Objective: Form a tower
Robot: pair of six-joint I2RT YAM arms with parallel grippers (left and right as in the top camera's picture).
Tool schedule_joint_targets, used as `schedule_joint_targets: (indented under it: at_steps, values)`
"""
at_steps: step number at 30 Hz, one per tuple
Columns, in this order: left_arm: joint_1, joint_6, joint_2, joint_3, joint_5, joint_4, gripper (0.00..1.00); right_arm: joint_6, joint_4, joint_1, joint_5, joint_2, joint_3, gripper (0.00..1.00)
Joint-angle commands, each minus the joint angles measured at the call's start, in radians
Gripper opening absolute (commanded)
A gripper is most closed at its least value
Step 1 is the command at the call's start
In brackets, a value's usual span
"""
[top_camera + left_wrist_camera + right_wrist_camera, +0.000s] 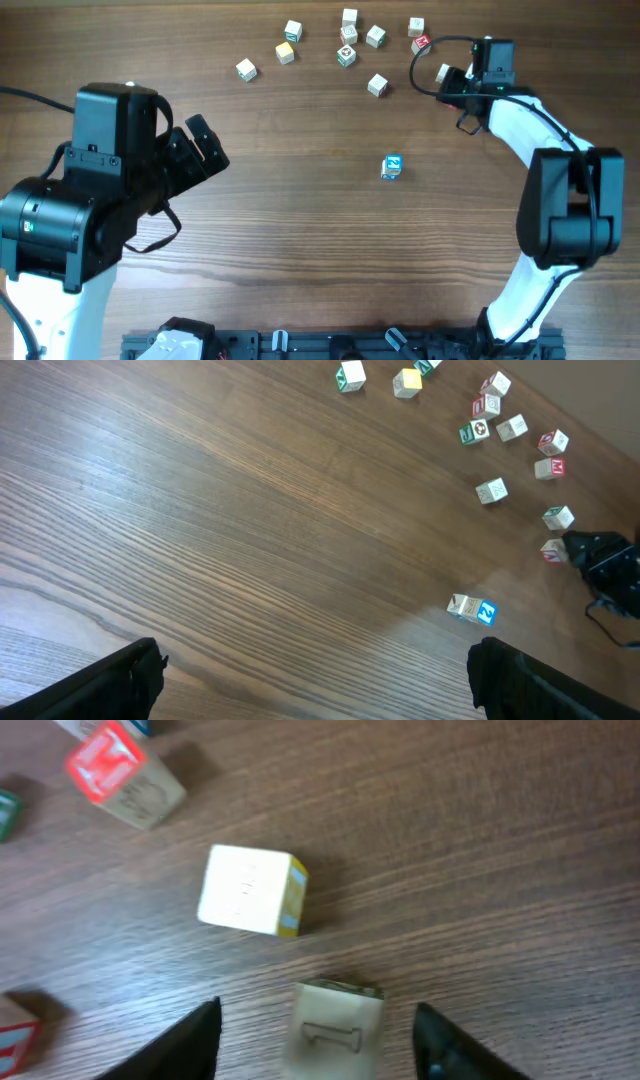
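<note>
Straddling a pale cube (336, 1038), the right tool (316, 1010) stands open, not touching.

Pose: left end effector (318, 665) spread wide; right end effector (318, 1030) parted, pointing down, low.

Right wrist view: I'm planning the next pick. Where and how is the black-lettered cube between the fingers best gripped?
Take the black-lettered cube by the two side faces toward the fingers, coming straight down. It lies flat on the table, roughly square to the open right gripper, which straddles it with gaps; the yellow-edged cube stands clear.
</note>
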Motion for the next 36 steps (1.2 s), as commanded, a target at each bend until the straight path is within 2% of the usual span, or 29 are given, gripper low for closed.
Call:
schedule_joint_targets:
  at_steps: [1, 2, 6, 8, 11, 15, 17, 19, 20, 24, 28, 30, 33, 36]
  values:
    - [-0.005, -0.002, 0.0, 0.001, -0.014, 0.002, 1.0, 0.025, 0.016, -0.013, 0.025, 0.082, 0.02, 0.5]
    - [-0.005, -0.002, 0.0, 0.001, -0.014, 0.002, 1.0, 0.028, 0.017, -0.016, 0.025, 0.09, 0.02, 0.49]
    - [-0.005, -0.002, 0.0, 0.001, -0.014, 0.002, 1.0, -0.01, 0.068, -0.019, 0.031, 0.093, 0.02, 0.33]
    - [-0.005, -0.002, 0.0, 0.001, -0.014, 0.002, 1.0, -0.01, 0.031, -0.018, -0.008, 0.074, 0.02, 0.25]
    - [-0.005, -0.002, 0.0, 0.001, -0.014, 0.002, 1.0, -0.008, -0.14, -0.018, -0.13, -0.008, 0.02, 0.17]
    - [-0.005, -0.002, 0.0, 0.001, -0.014, 0.002, 1.0, -0.009, -0.467, -0.018, -0.191, -0.221, 0.02, 0.15]
    - [-0.005, -0.002, 0.0, 0.001, -0.014, 0.002, 1.0, -0.062, -0.655, -0.018, -0.2, -0.295, 0.02, 0.15]
    - [-0.005, -0.002, 0.0, 0.001, -0.014, 0.002, 1.0, -0.107, -0.829, -0.018, -0.271, -0.31, 0.02, 0.13]
    - [-0.004, -0.002, 0.0, 0.001, -0.014, 0.002, 1.0, -0.143, -0.982, -0.018, -0.291, -0.293, 0.02, 0.12]
    - [-0.005, -0.002, 0.0, 0.001, -0.014, 0.002, 1.0, -0.152, -1.151, -0.014, -0.292, -0.266, 0.019, 0.11]
    - [-0.005, -0.002, 0.0, 0.001, -0.014, 0.002, 1.0, -0.163, -1.122, -0.012, -0.269, -0.188, 0.007, 0.14]
    - [-0.004, -0.002, 0.0, 0.001, -0.014, 0.002, 1.0, -0.159, -1.056, -0.012, -0.269, -0.05, 0.006, 0.13]
    - [-0.004, -0.002, 0.0, 0.001, -0.014, 0.002, 1.0, -0.156, -1.004, -0.012, -0.269, 0.042, 0.006, 0.13]
    - [-0.005, -0.002, 0.0, 0.001, -0.014, 0.002, 1.0, -0.156, -0.956, -0.012, -0.269, 0.06, 0.006, 0.31]
